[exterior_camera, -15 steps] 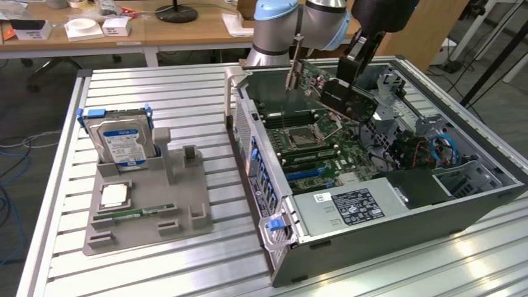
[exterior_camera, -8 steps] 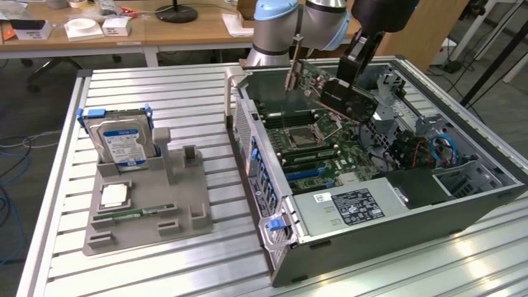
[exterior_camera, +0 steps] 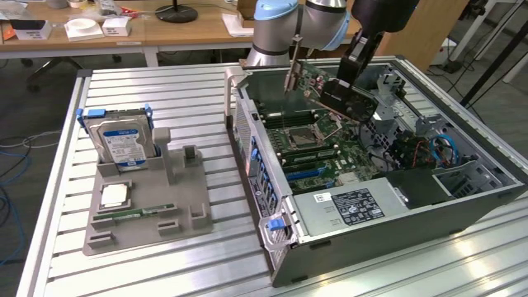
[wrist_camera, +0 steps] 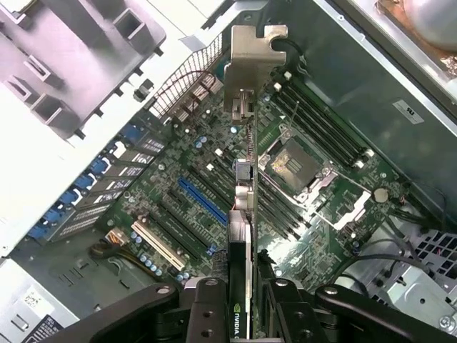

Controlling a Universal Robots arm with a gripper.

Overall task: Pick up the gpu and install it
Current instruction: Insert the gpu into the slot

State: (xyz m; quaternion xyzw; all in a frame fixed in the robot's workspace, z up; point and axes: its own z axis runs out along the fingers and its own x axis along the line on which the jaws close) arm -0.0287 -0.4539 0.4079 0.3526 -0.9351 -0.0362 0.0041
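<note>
The gpu (exterior_camera: 342,96) hangs tilted in the air above the open computer case (exterior_camera: 462,213), its silver bracket (exterior_camera: 291,77) toward the exterior view's left. My gripper (exterior_camera: 353,62) is shut on its dark upper part. In the wrist view the gpu (wrist_camera: 246,236) shows edge-on between my fingers (wrist_camera: 213,314), with its bracket (wrist_camera: 255,64) at the far end. Below it lies the motherboard (wrist_camera: 178,164) with a blue slot (wrist_camera: 202,200), a white slot (wrist_camera: 161,246) and the processor socket (wrist_camera: 296,161). The card is clear of the board and touches no slot.
On the exterior view's left a grey holder tray (exterior_camera: 177,204) carries a silver hard drive (exterior_camera: 122,142), a processor chip (exterior_camera: 114,196) and a green memory stick (exterior_camera: 130,215). Inside the case are a power supply (exterior_camera: 350,207) and cables (exterior_camera: 441,148). Desks stand behind the slatted table (exterior_camera: 148,93).
</note>
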